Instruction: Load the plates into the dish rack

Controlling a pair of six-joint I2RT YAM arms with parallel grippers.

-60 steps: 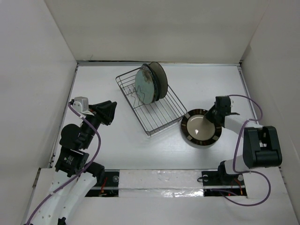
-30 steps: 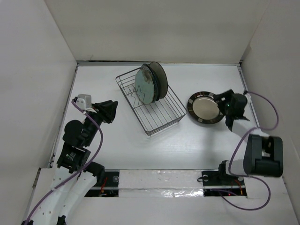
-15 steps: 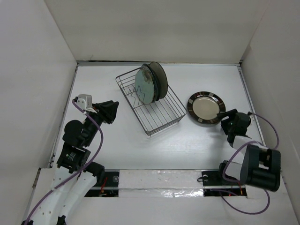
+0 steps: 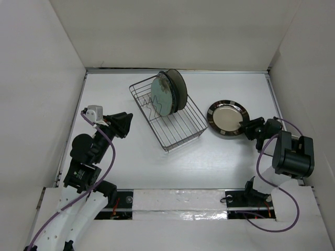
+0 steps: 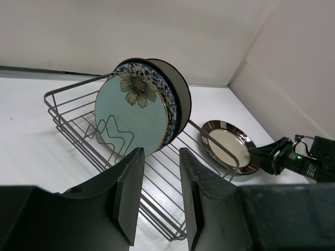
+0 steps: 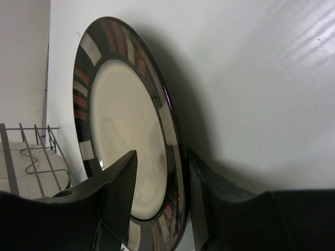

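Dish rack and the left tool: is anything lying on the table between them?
Nothing: bare table separates left tool and dish rack, seen from the top view.

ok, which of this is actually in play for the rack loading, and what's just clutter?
Job:
- rack
- green plate and those standing behind it
- striped plate, lying right of the rack
- right gripper, at its rim

Not job:
- no stray items visible; only purple cables on the arms
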